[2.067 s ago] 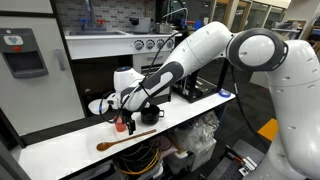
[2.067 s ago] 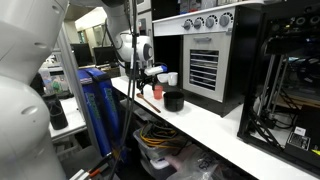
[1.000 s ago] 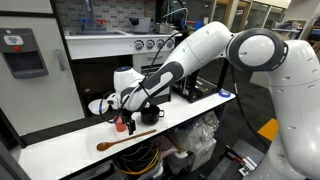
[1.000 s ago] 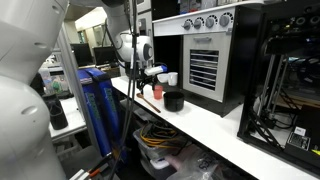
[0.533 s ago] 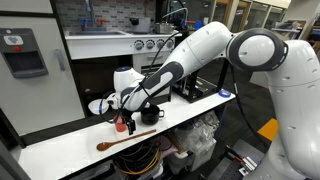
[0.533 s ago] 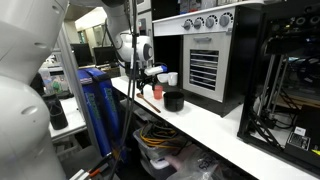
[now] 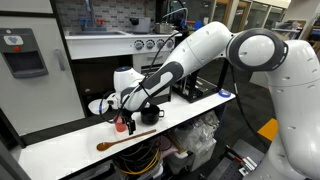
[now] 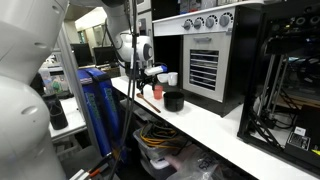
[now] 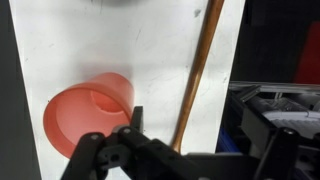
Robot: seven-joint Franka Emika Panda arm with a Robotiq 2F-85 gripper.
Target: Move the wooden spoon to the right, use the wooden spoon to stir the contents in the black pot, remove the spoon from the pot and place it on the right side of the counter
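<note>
The wooden spoon (image 7: 125,139) lies flat on the white counter (image 7: 65,148) near its front edge. In the wrist view its handle (image 9: 196,75) runs up the picture between my fingers. My gripper (image 7: 129,117) hangs low over the spoon's handle, open, jaws either side of the handle without closing on it (image 9: 198,142). The black pot (image 7: 150,115) stands just behind the gripper and also shows in an exterior view (image 8: 174,100). The gripper also shows in that exterior view (image 8: 141,84), where the spoon is visible.
A small red-orange cup (image 9: 90,112) stands right beside the gripper's left finger, seen in both exterior views (image 7: 120,125) (image 8: 157,90). A white mug (image 8: 171,78) stands behind it. An oven-like appliance (image 8: 205,55) stands at the back of the counter. Cables lie under the counter.
</note>
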